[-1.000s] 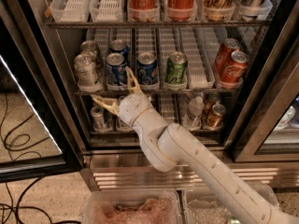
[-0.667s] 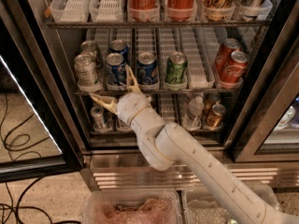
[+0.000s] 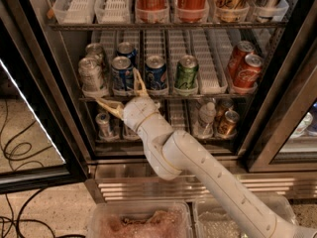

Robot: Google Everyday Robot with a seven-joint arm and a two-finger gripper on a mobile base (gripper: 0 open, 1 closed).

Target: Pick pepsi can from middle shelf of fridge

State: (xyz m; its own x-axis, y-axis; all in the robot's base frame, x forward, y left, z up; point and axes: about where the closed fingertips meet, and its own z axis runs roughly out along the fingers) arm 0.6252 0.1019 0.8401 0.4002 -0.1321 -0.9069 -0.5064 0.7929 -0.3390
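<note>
Camera view looks straight into the fridge [image 3: 114, 182], Dan, and the gripper [image 3: 116, 86] is right at the front of the middle shelf [image 3: 213, 97]. Where's our target?

Second lane from the left, Jo: the pepsi can [image 3: 121, 73], upright at the front edge, with a silver can [image 3: 91, 74] on its left and another blue can [image 3: 155, 73] on its right.

And the jaws?

Spread wide, pinching nothing. One finger [image 3: 138, 83] points up, in front of the gap between the two blue cans. The other reaches out left, below the shelf rail. I can't tell whether that upper finger touches the can.

Further along the row?

A green can [image 3: 187, 72], then two red cola cans [image 3: 245, 68] at the far right. The white arm [image 3: 208, 175] slants in from the lower right.
</note>
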